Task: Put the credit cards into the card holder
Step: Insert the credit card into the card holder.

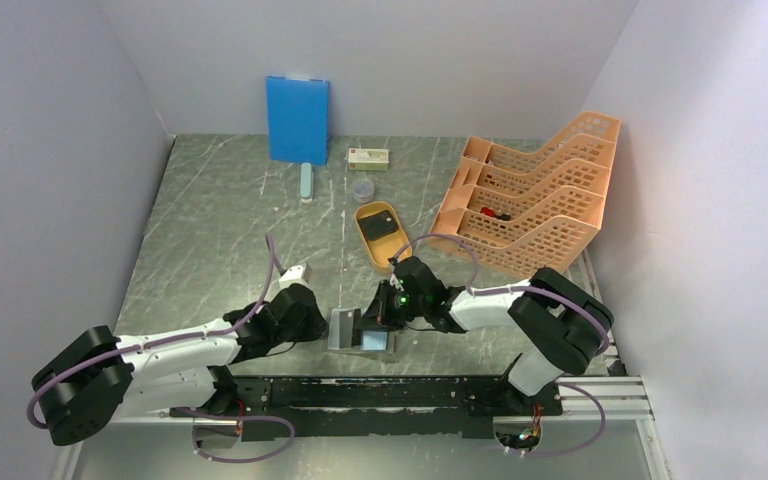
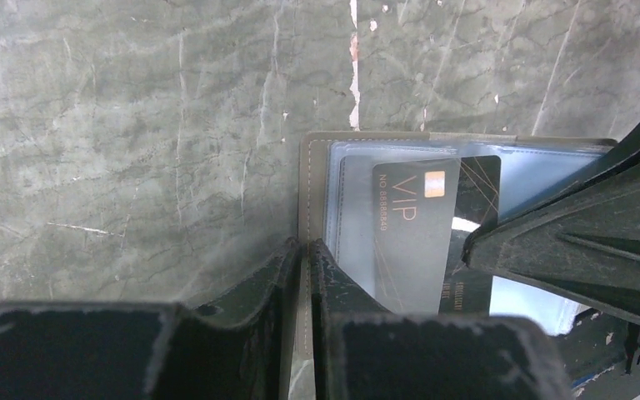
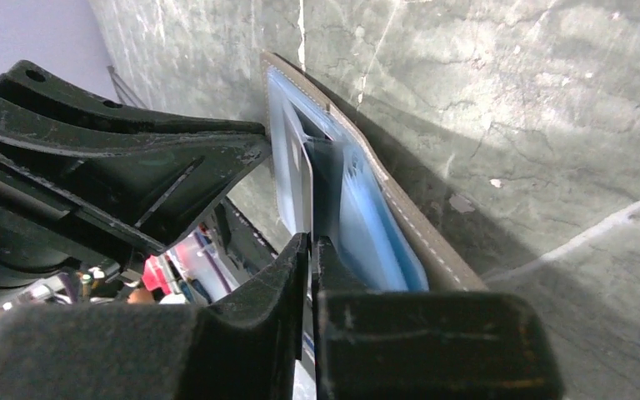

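The card holder [image 1: 344, 328] lies open on the marble table near the front, with its pale blue inner faces [image 2: 358, 208] up. My left gripper [image 2: 304, 250] is shut on its taupe left edge [image 2: 307, 192]. A black credit card [image 2: 433, 225] marked VIP sits partly in the left pocket. My right gripper [image 3: 310, 242] is shut on that card's near edge [image 3: 302, 187], over the card holder [image 3: 383, 208]. Seen from above, the left gripper [image 1: 322, 322] is at its left edge and the right gripper [image 1: 385, 318] over it. More dark cards [image 1: 382, 226] lie in the orange oval tray [image 1: 365, 243].
An orange file rack [image 1: 530, 210] stands at the back right. A blue board [image 1: 297, 118] leans on the back wall, with a white-and-green box [image 1: 368, 157], a small clear cup [image 1: 361, 188] and a pale blue bar [image 1: 306, 182] near it. A small white part of the arm shows behind the left gripper.
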`<action>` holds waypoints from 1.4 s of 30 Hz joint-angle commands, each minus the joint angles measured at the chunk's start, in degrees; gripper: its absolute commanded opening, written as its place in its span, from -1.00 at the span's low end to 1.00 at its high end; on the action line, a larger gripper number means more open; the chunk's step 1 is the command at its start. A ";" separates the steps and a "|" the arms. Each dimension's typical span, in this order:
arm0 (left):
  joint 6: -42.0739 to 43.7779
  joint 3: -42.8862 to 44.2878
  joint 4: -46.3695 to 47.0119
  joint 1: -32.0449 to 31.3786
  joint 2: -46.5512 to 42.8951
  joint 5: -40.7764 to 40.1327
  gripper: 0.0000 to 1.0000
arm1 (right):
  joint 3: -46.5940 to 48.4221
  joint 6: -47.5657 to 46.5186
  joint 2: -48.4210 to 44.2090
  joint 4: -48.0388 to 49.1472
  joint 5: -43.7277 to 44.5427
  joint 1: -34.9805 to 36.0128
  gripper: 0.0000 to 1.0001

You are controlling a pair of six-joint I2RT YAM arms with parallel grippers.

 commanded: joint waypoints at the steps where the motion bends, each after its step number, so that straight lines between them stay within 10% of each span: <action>1: -0.21 -1.56 -2.58 0.04 -0.33 2.06 -0.67 | 1.35 -0.71 -1.05 -1.90 1.30 0.54 -0.64; 6: -0.21 -1.63 -2.62 0.08 -0.83 1.99 -0.67 | 2.97 -2.07 -1.48 -4.16 1.46 0.46 -0.20; 33: -0.16 -1.99 -2.40 0.02 -1.86 2.39 -0.69 | 10.47 -5.39 6.11 -7.33 -2.14 4.03 -0.13; 42: -0.76 -0.94 -8.69 0.01 -7.09 -1.68 -0.64 | 15.73 -14.25 0.35 -23.01 5.63 4.07 0.11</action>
